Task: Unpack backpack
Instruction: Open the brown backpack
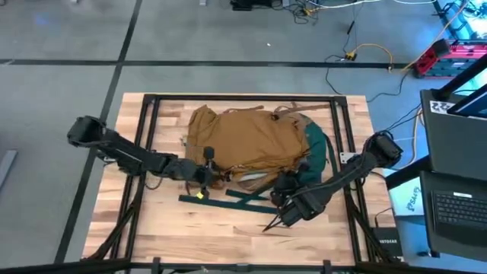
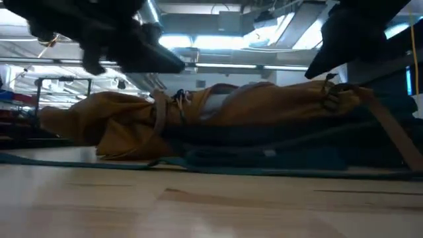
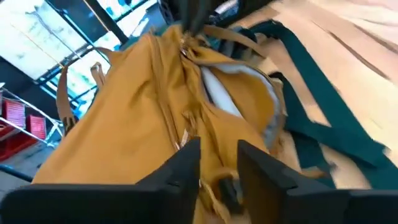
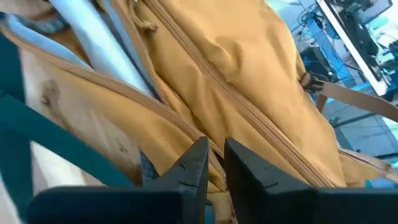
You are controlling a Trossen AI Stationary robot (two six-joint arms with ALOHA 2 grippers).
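Observation:
The tan backpack (image 1: 251,141) lies flat on the wooden table, its dark teal base toward the right edge. Its zip opening along the near side gapes and shows grey lining (image 3: 233,93). My left gripper (image 1: 207,173) is at the opening's left end, open and empty. My right gripper (image 1: 288,186) is at the opening's right end, by the teal base, shut on the opening's edge (image 4: 216,163). Teal straps (image 1: 228,199) trail on the table in front of the backpack (image 2: 264,109). My left gripper is open above the tan cloth beside the zip track (image 3: 214,177), at the opening's left end. It comes in low from the table's left. The backpack lies on the table. My right gripper pinches the opening's tan edge (image 4: 216,152) between its two fingers, coming slanting from the right. The fingers lie across the edge. Below that edge the cloth lies on the wood; one layer or several, I cannot tell.
Black frame rails (image 1: 152,122) run along the table's sides and far edge. Bare wood (image 1: 228,236) stretches between the straps and the near edge. A laptop (image 1: 456,205) stands off the table to the right.

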